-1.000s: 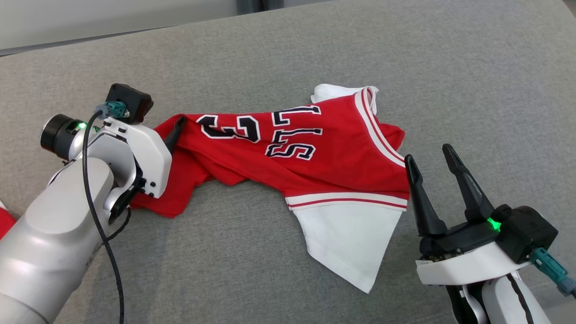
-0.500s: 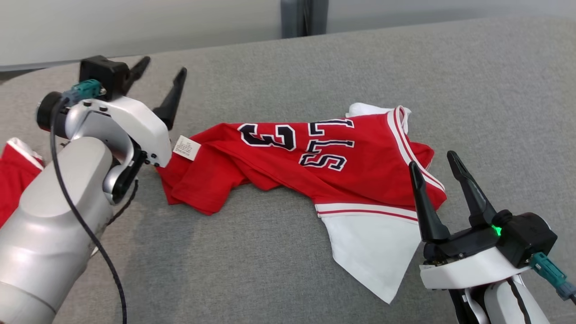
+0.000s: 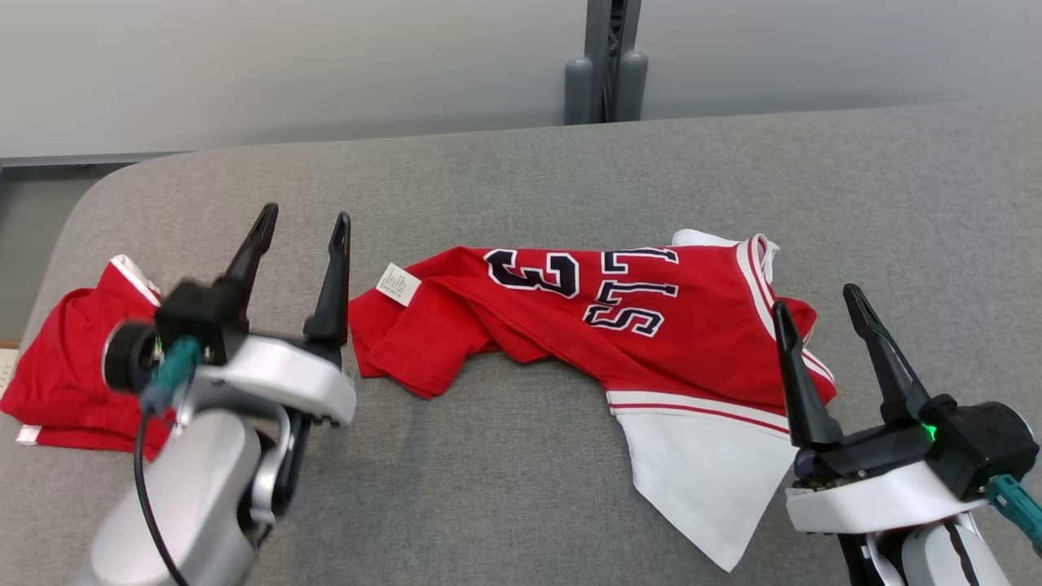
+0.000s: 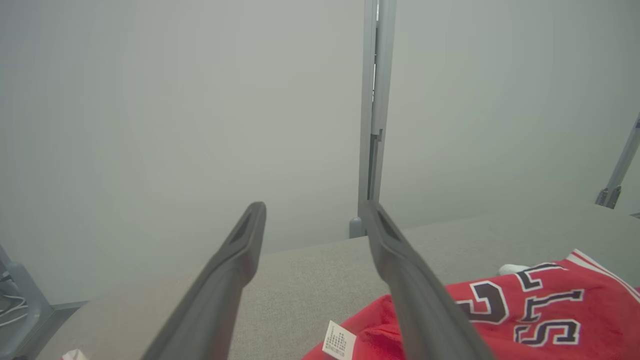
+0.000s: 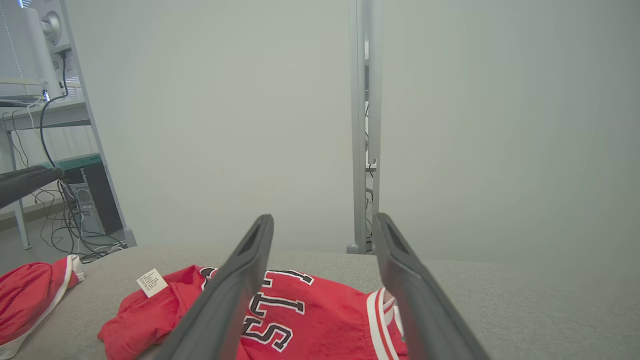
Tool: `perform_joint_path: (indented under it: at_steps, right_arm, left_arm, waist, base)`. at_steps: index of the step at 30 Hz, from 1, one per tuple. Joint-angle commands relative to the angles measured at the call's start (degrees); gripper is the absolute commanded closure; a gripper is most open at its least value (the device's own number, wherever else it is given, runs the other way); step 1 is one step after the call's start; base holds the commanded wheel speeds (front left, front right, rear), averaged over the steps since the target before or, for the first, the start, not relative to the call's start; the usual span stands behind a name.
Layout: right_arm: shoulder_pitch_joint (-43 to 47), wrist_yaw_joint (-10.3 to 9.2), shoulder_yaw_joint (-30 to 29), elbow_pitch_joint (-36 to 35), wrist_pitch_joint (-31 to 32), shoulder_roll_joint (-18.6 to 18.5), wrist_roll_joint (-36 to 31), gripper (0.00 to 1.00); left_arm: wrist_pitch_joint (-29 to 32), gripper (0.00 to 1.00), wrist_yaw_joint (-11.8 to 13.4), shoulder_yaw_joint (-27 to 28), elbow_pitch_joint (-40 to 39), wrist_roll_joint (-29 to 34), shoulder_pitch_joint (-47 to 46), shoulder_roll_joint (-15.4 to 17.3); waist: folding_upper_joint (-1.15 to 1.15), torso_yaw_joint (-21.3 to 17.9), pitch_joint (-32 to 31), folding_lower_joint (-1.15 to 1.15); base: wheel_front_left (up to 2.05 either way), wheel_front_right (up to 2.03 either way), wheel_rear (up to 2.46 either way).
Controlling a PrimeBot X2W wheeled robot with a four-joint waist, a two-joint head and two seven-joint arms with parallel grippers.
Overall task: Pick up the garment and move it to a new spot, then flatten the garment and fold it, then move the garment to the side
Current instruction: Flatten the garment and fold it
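Cloth of a grey weave covers the desk [image 3: 521,488], whose far left corner is rounded. Nearest, the right pincer [image 3: 816,297] stands spread and empty at the lower right, its fingers in front of the right end of the garment [image 3: 570,325]; whether they touch it I cannot tell. The left pincer [image 3: 306,214] is spread and empty too, just beside the garment's left end.

The garment is a red shirt lying crumpled across the middle of the desk, with a white panel [image 3: 700,480] spread toward the near right and white-and-red striped trim. It bears a dark, white-edged 3 [image 3: 533,273] and block letters, an S among them, partly lost in the folds. A white tag [image 3: 397,284] sticks out at its left end, the print too small to read.

A second red cloth [image 3: 65,366] lies bunched at the desk's left edge, well apart. Beyond the far edge stands a pale wall [image 3: 326,65] with a grey post [image 3: 606,57]. The right wrist view shows a shelf [image 5: 30,100] hung with cables off to the left.
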Motion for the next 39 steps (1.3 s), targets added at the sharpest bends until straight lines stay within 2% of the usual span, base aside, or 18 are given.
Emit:
perform_joint_path:
  at_steps: [1,4,6,9,12,18,25,31,34,39]
  right_arm:
    - [0.81,-0.02,-0.12,-0.21,-0.28,-0.35,-0.3,0.0]
    - [1.33,-0.02,-0.73,-0.35,-0.28,-0.36,-0.66,0.0]
    - [2.17,-0.01,-1.21,-0.26,-0.28,-0.37,-0.88,0.0]
    - [2.92,-0.02,-1.53,-0.45,-0.28,-0.34,-1.14,0.0]
    - [3.76,-0.02,-1.51,-0.52,-0.28,-0.36,-1.32,0.0]
    - [4.41,-0.02,-1.35,-0.32,-0.28,-0.35,-0.88,0.0]
    - [4.17,-0.02,-1.02,-0.07,-0.28,-0.35,-1.06,0.0]
    - [3.92,-0.02,-0.98,0.07,-0.28,-0.35,-1.22,0.0]
    - [3.75,-0.02,-0.95,-0.03,-0.28,-0.34,-1.11,0.0]
    - [3.32,-0.02,-1.01,-0.18,-0.28,-0.34,-1.13,0.0]
  left_arm:
    - [-0.21,0.0,0.46,0.63,-0.33,0.77,1.42,0.12]
    - [-0.17,0.0,0.8,4.18,-5.81,7.28,8.95,-2.1]
    - [-0.17,0.0,1.32,7.79,-8.47,9.53,13.67,-4.67]
    - [-0.17,0.0,0.75,12.96,-11.51,13.47,19.36,-8.36]
    - [-0.18,0.0,-1.86,15.7,-12.56,17.49,23.48,-11.35]
    - [-0.19,0.0,-6.98,20.66,-10.13,21.57,27.05,-15.66]
    - [-0.18,0.0,-10.78,24.66,-8.56,24.2,26.81,-17.87]
    - [-0.19,0.0,-12.7,26.29,-7.61,25.46,26.51,-18.42]
    - [-0.19,0.0,-13.38,26.09,-6.81,25.8,26.19,-18.56]
    - [-0.19,0.0,-16.13,24.82,-1.87,27.18,23.71,-18.55]
  waist:
    - [0.0,0.56,-0.53,0.0]
    - [0.0,1.17,-1.49,0.0]
    - [0.0,1.47,-2.1,0.0]
    - [0.0,1.86,-2.63,0.0]
    - [0.0,1.99,-3.05,0.0]
    - [0.0,1.88,-3.25,0.0]
    - [0.0,1.53,-2.94,0.0]
    - [0.0,1.03,-2.63,0.0]
    - [0.0,0.78,-2.16,0.0]
    - [0.0,0.58,-0.43,0.0]
  base:
    - [0.0,0.0,0.0]
    - [0.0,0.0,0.0]
    - [0.0,0.0,0.0]
    - [0.0,0.0,0.0]
    - [0.0,0.0,0.0]
    - [0.0,0.0,0.0]
    - [0.0,0.0,0.0]
    - [0.0,0.0,0.0]
    - [0.0,0.0,0.0]
    - [0.0,0.0,0.0]
